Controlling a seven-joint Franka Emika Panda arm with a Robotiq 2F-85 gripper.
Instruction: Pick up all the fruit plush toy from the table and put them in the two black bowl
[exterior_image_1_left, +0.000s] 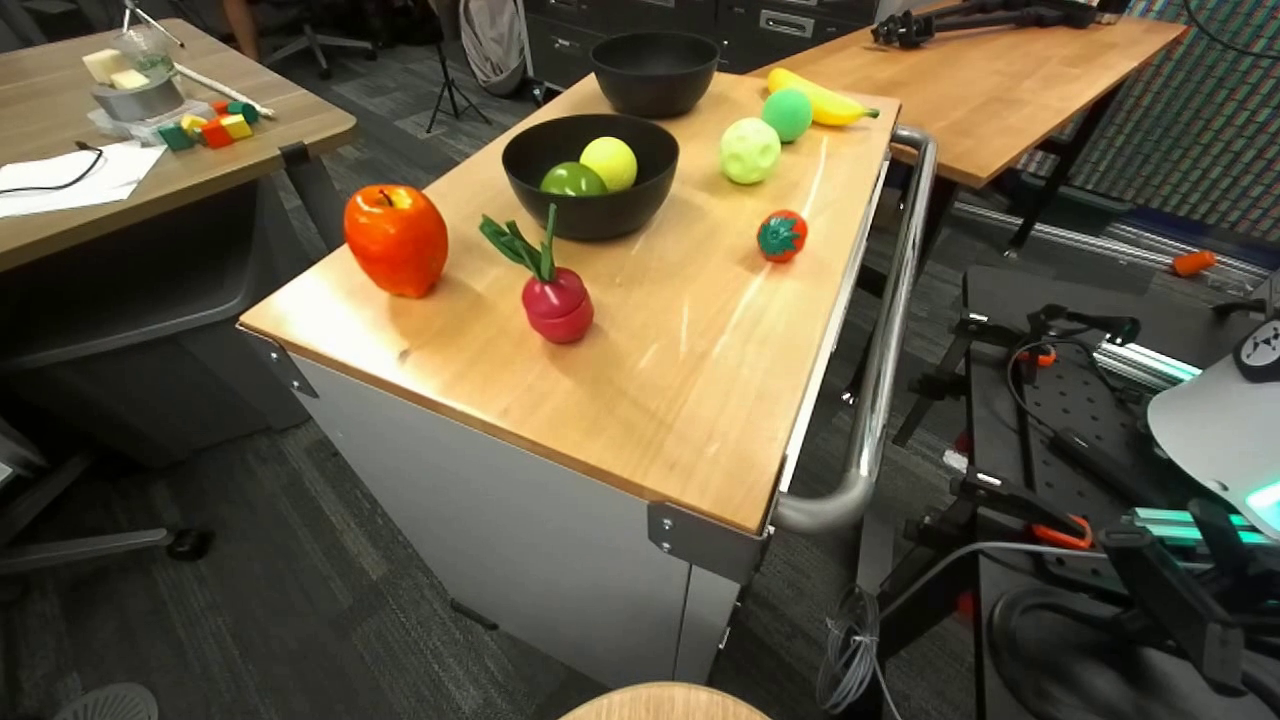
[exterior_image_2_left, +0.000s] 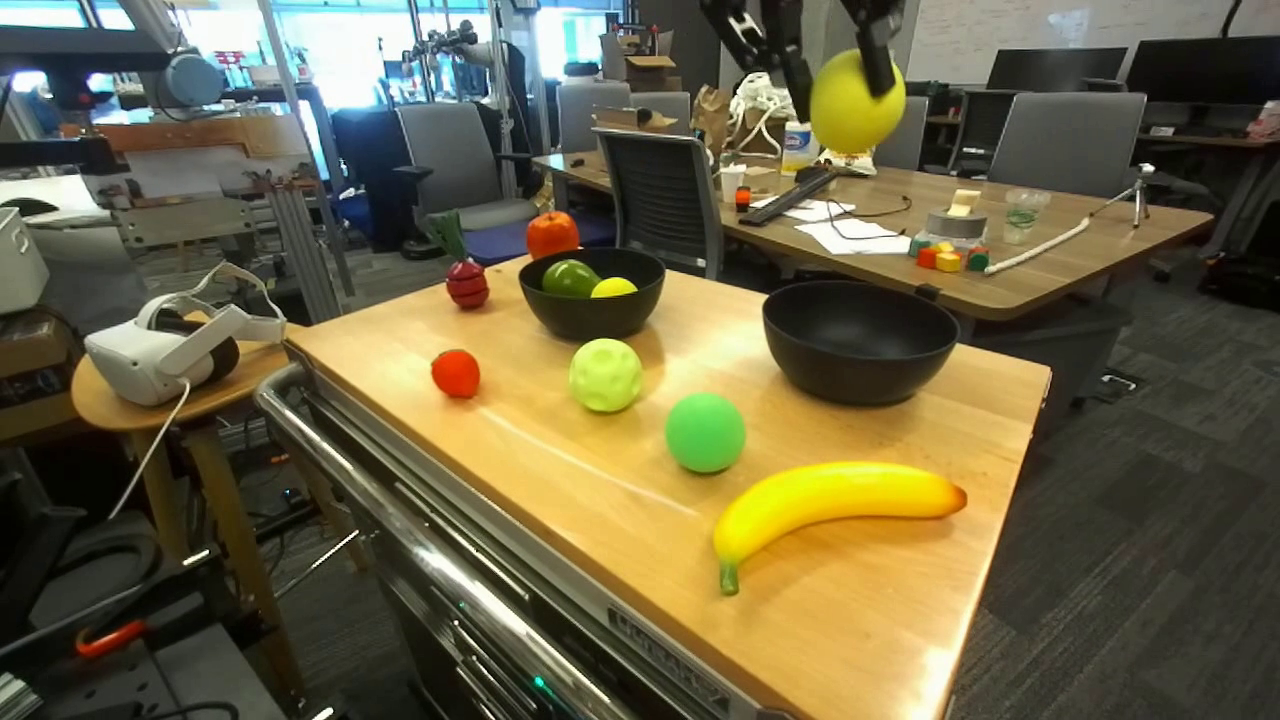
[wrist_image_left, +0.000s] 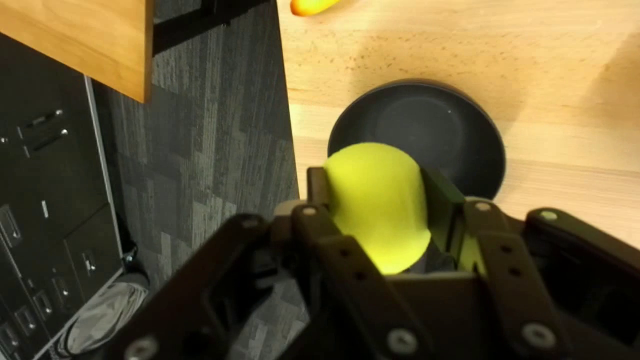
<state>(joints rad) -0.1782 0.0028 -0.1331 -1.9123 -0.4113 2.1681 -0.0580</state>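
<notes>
My gripper (exterior_image_2_left: 843, 98) is shut on a yellow ball (exterior_image_2_left: 853, 115), held high above the table. In the wrist view the ball covers part of the larger bare black bowl (wrist_image_left: 425, 125) below. A smaller black bowl (exterior_image_2_left: 590, 320) holds a green fruit (exterior_image_1_left: 573, 180) and a yellow ball (exterior_image_1_left: 610, 163). On the tabletop lie a banana (exterior_image_2_left: 840, 500), a green ball (exterior_image_2_left: 705, 432), a pale green dimpled ball (exterior_image_2_left: 605, 375) and a small red strawberry (exterior_image_2_left: 456, 373). Beyond them stand a dark red fruit with green leaves (exterior_image_1_left: 558, 305) and a big red-orange apple (exterior_image_1_left: 396, 240).
The fruit and bowls share a wooden cart top (exterior_image_1_left: 680, 400) with a metal handle (exterior_image_1_left: 890, 330) along one side. A desk (exterior_image_2_left: 1080, 250) with papers and blocks stands beyond it. A stool bears a white headset (exterior_image_2_left: 170, 345).
</notes>
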